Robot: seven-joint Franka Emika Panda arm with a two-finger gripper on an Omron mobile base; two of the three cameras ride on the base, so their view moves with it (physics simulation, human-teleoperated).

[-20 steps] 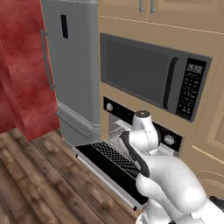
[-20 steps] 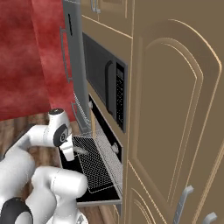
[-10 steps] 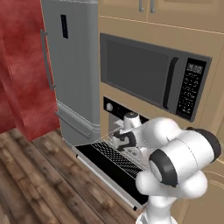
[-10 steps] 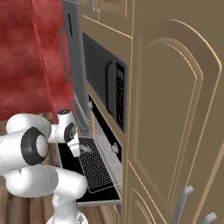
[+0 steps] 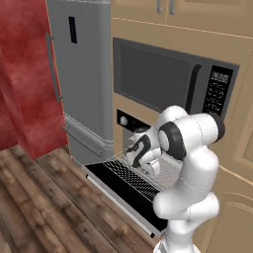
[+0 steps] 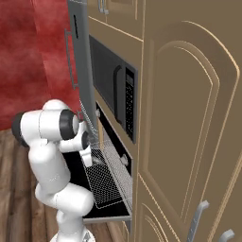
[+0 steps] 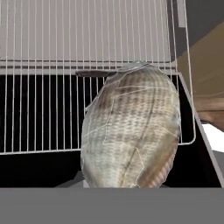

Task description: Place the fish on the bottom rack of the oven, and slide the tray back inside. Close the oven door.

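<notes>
Fish [image 7: 131, 131]: pale grey-silver, scaled, seen lengthwise, close above the bottom rack [image 7: 52, 48] at its end by the fridge. Rack: silver wire grid, pulled out over the oven door [image 5: 126, 190]. Door: dark panel, dropped open to horizontal below the oven [image 5: 129, 123].

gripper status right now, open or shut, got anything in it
Gripper: jaws shut on the fish, held above the pulled-out bottom rack.

Even, flat rendered light; faint shadows; no glare; soft, low-resolution textures throughout.
</notes>
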